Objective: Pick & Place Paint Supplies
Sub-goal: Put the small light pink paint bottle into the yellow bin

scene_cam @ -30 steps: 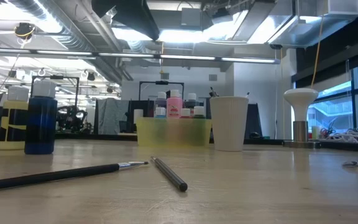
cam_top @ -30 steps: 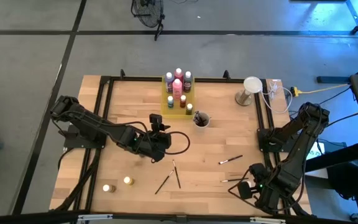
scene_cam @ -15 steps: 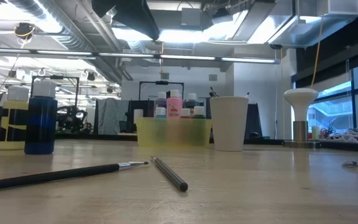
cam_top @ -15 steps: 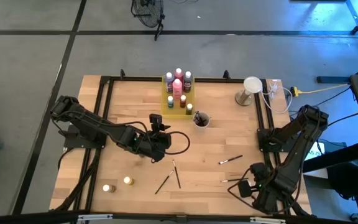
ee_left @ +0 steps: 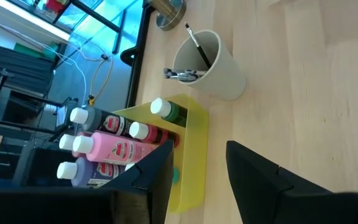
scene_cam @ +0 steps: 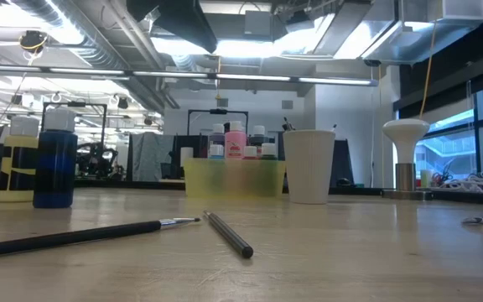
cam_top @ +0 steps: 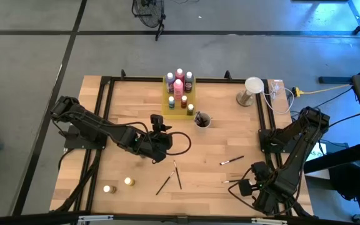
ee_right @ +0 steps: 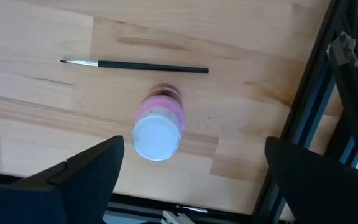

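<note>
The yellow tray [cam_top: 179, 95] at the far middle holds several paint bottles [ee_left: 114, 142] with white caps, lying sideways in the left wrist view. A pale cup [cam_top: 202, 120] beside it holds brushes [ee_left: 194, 46]. Loose brushes [cam_top: 177, 175] lie on the near half, and a blue bottle [scene_cam: 54, 168] and a yellow bottle [scene_cam: 15, 164] stand near left. My left gripper [ee_left: 197, 152] hovers open mid-table, facing the tray. My right gripper [ee_right: 194, 146] is open at the near right corner, above an upright pink bottle [ee_right: 157, 127] that shows between its fingers. A brush [ee_right: 135, 65] lies beyond that bottle.
A white mushroom-shaped stand [cam_top: 250, 90] and loose cables [cam_top: 280, 94] sit at the far right. A black frame rail [ee_right: 316, 106] runs along the table's right edge close to the pink bottle. Bare wood lies between the tray and the loose brushes.
</note>
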